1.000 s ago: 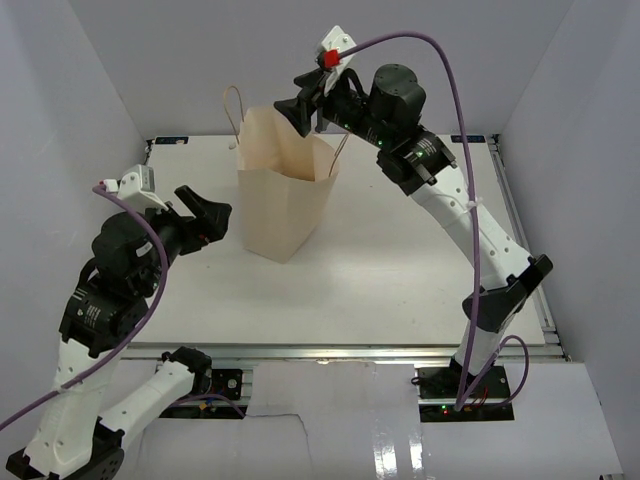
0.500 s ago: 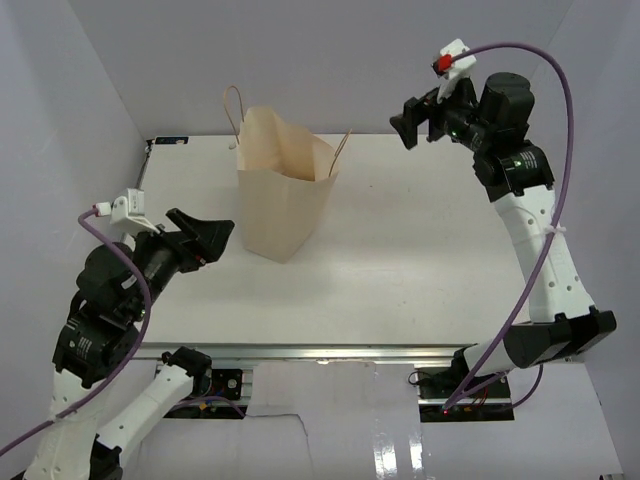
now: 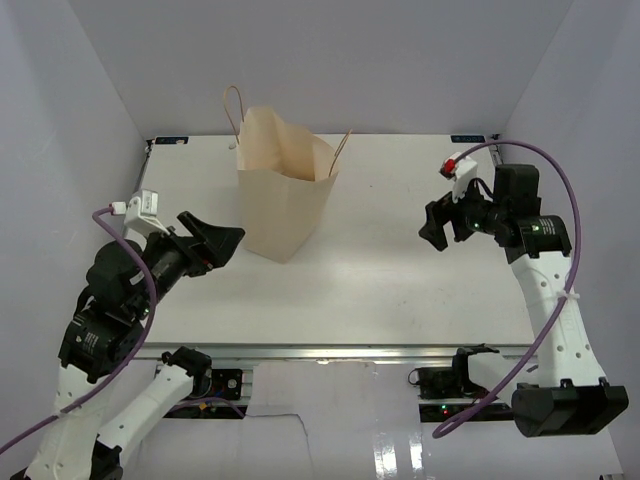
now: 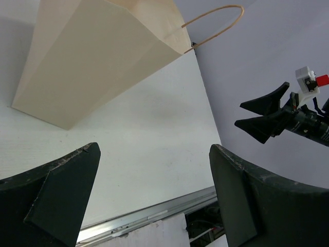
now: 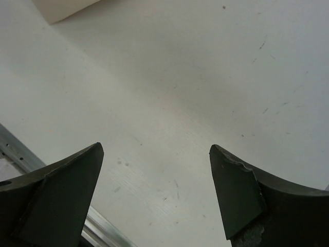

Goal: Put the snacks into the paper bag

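Where the table [image 3: 390, 290] meets its near rail [image 3: 330, 352], the two arms are bolted. The left arm [image 3: 115, 290] leans in from the left. The left jaws are spread wide and empty, aimed at the bag [image 3: 285, 200] and just short of its near left side. Across the table, the right arm [image 3: 545, 280] reaches in over bare table on the right, well apart from the bag. The right jaws are also spread with nothing between them, as both wrist views show. Farther back, left of centre, the bag stands upright on the table, its mouth open and its top edge slanting and a little creased. One handle [image 3: 233, 112] loops up at the far left rim, and the other [image 3: 343, 148] leans off the right rim. The bag's floor is hidden.
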Motion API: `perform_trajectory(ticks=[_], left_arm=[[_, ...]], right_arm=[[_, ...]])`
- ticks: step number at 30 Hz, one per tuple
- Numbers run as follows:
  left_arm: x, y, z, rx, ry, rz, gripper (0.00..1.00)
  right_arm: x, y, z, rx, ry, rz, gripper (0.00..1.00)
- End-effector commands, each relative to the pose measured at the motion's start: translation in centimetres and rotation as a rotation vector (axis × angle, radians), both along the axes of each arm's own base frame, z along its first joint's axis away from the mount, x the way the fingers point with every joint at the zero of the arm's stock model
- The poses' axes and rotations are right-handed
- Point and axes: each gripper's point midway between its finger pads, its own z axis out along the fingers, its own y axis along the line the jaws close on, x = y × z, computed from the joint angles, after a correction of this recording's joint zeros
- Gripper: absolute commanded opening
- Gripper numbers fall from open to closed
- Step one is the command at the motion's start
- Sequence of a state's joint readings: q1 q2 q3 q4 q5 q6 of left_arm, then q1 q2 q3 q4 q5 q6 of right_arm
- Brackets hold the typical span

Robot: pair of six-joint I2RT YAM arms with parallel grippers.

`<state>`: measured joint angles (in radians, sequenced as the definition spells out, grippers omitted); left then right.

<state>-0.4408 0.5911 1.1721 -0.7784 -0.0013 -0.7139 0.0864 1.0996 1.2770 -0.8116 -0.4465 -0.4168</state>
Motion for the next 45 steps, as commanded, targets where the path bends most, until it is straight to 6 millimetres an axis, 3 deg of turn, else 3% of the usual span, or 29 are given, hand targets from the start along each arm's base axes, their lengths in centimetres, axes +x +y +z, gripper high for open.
perform_trajectory(ticks=[1,5,15,34,45], left_arm=[[-0.6,-0.9,-0.6,-0.005,0.032,-0.057,0.98],[-0.9,-1.3,-0.9,-0.004,0.042,-0.087,0.98],[-1.8,-1.6,-1.4,-0.03,0.061,-0.113,0.98],[-2.1,-1.2,-2.0,-0.031,0.075,-0.099,0.98],[-1.9,-1.2,-1.8,-0.023,0.069,-0.095,0.98]], right_arm=[[-2.4,0.2,0.1,0.039,0.006,0.021,0.9],[-2.8,-0.9,-1.4,0.06,0.08,-0.09,0.9],[-3.6,-2.2,-2.3,0.029,0.068,-0.161,0.9],[-1.6,-4.9,-0.3,0.034,-0.02,-0.39,0.9],[-1.4,-4.9,-0.3,0.035,-0.038,-0.389,0.9]])
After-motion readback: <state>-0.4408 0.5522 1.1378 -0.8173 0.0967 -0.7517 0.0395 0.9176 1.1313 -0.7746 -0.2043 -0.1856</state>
